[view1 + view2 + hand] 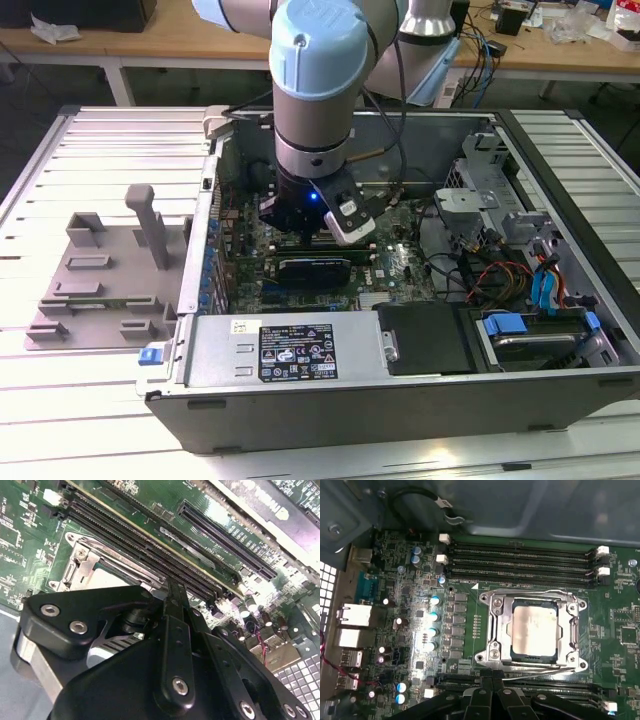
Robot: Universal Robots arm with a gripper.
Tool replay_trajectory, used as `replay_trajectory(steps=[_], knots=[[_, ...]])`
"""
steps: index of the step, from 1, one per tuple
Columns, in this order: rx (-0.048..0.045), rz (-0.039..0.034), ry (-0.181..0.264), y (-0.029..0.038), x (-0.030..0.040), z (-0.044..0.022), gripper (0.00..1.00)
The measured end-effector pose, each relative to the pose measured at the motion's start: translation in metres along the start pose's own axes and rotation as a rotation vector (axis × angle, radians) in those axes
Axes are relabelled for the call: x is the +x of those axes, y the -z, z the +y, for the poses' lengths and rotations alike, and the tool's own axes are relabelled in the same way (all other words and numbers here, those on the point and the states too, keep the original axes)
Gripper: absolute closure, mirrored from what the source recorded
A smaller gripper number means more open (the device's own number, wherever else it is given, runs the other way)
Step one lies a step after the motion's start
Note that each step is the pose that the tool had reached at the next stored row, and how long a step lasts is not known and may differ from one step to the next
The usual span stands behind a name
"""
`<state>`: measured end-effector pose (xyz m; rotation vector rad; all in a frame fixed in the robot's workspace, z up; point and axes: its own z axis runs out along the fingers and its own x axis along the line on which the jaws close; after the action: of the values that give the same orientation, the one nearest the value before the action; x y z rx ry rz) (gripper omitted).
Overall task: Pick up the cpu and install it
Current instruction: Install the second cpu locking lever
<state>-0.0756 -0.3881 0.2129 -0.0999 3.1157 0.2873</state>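
The cpu (534, 630) already lies flat inside the socket frame (492, 630) on the motherboard (470, 645), its silver top facing up, a short way ahead of the pincer (492, 687) in the first wrist view and apart from it. The pincer's black fingers (481, 700) come together with no visible gap and nothing held between them, so it reads as closed and empty. In the exterior view the gripper (300, 228) hangs low inside the open computer case (400, 395), over the board. Judging from this, the chip is seated or nearly so, and the risks now are about disturbing it. Its edges look roughly parallel to the frame, but whether it sits fully down on the contacts cannot be told; a slight tilt would bend pins if anything pressed on it. The thin wire retention lever (540, 669) lies between the pincer and the chip, so a forward or downward drift could snag it or knock the frame. The memory slots (520, 560) beyond the socket, and the row directly beneath the fingertips, leave little room; a sideways swing there could scrape the board.
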Motion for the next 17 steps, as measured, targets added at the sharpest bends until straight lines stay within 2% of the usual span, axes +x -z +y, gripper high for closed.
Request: replay_trajectory(steps=[1,2,3,6,7,8,9,11,13,16,17], knots=[[-0.0075,-0.0004,0.000,-0.0003,0.0004,-0.0006,0.89],[-0.0246,-0.0015,0.001,-0.0012,0.0012,-0.0016,0.89],[-0.0319,-0.0019,0.001,-0.0027,0.0015,-0.0021,0.89],[-0.0406,-0.0022,0.002,-0.0090,0.0024,-0.0035,0.89],[-0.0494,-0.0023,0.003,-0.0110,0.0032,-0.0039,0.89],[-0.0665,-0.0037,0.003,-0.0117,0.0035,-0.0039,0.89],[-0.0775,-0.0044,0.003,-0.0123,0.0040,-0.0041,0.89],[-0.0912,-0.0052,0.004,-0.0157,0.0060,-0.0052,0.89],[-0.0972,-0.0050,0.004,-0.0177,0.0084,-0.0056,0.89],[-0.0994,-0.0055,0.004,-0.0180,0.0094,-0.0054,0.89],[-0.0985,-0.0062,0.005,-0.0142,0.0091,-0.0045,0.89]])
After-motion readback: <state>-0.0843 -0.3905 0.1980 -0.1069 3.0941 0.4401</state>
